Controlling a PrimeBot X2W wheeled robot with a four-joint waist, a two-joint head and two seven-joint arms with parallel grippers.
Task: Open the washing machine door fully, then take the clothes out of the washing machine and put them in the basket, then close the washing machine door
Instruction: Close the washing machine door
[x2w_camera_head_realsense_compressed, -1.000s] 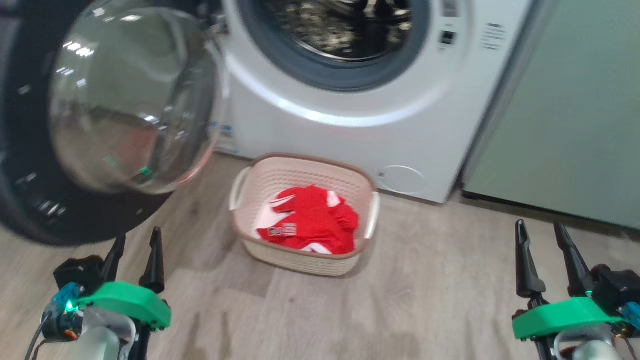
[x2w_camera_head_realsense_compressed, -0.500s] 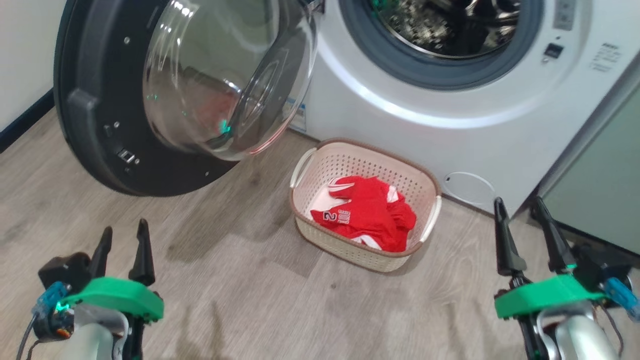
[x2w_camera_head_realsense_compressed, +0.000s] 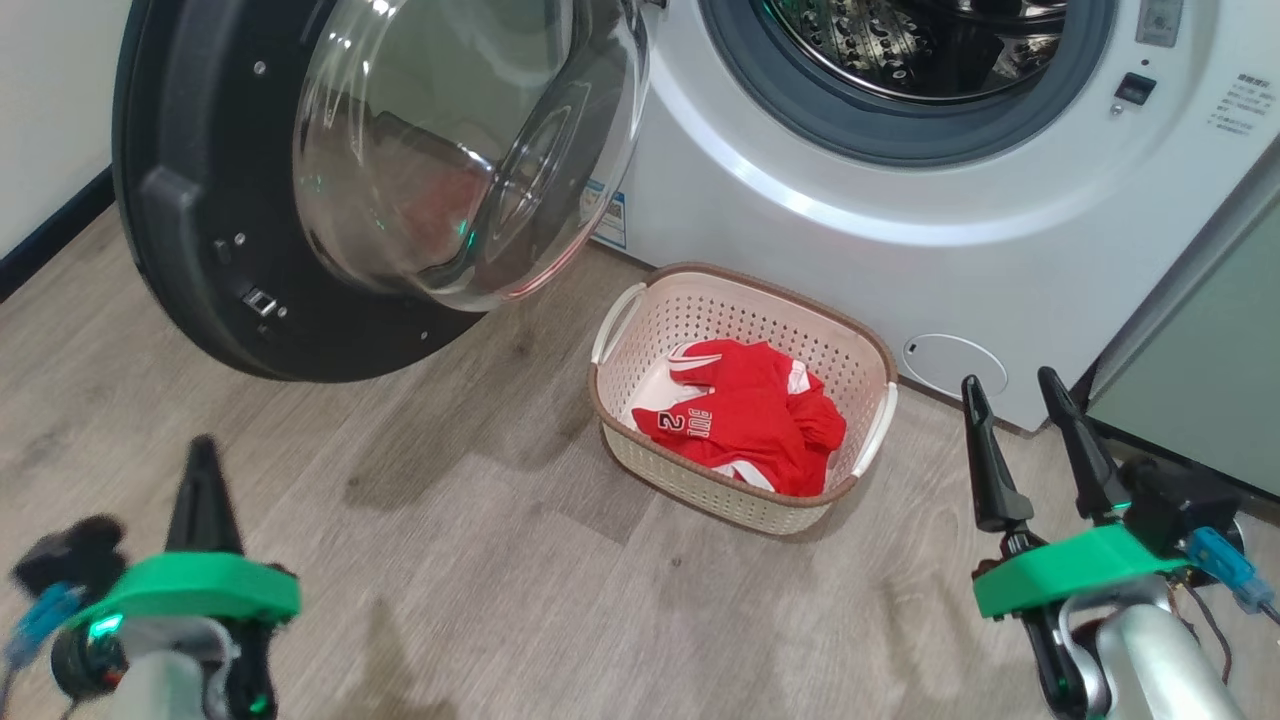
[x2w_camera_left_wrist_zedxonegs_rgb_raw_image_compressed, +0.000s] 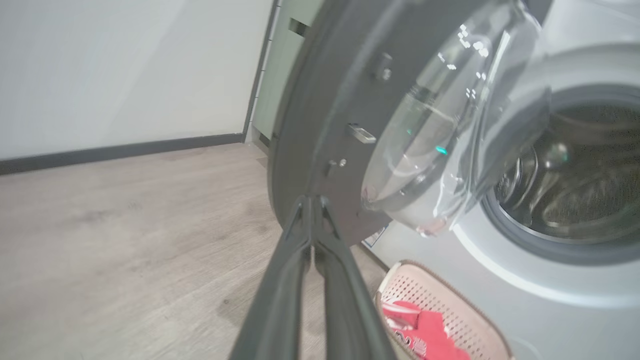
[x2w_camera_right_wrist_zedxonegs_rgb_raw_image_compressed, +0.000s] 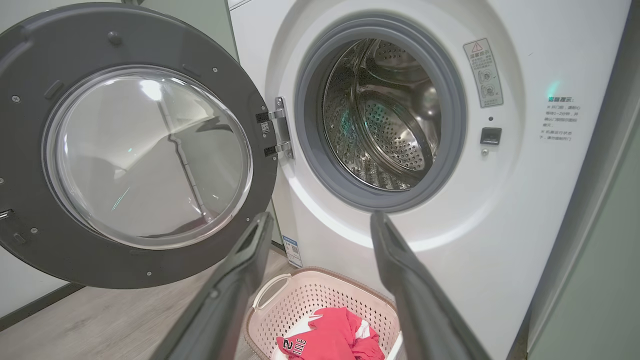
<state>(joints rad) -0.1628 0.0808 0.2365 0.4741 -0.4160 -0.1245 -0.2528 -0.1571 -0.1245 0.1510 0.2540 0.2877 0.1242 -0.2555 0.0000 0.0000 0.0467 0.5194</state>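
The washing machine door stands swung open in the upper left of the head view, with its black rim and bulging clear window facing the camera. In the right wrist view the door hangs from a metal hinge at the left side of the drum opening. The washing machine takes up the upper right of the head view, a grey gasket ringing its shiny perforated drum.

The basket sits on the wood floor at the centre of the head view, just in front of the machine's lower front and lower right of the door. The clothes lie crumpled inside it, red with white trim, a numeral 2 and lettering facing up. A small round white panel shows on the machine just right of the basket, and a pale green cabinet runs along the right edge.

The left tool, lower left in the head view, is blurred and reads as one dark spike. In the left wrist view this tool has its fingers pressed together at the tips, gripping nothing, and it points at the door's lower rim.

The right tool, lower right, has its fingers spread wide and empty above the floor, right of the basket. In the right wrist view its fingers frame the machine's front, with the basket and clothes at bottom centre
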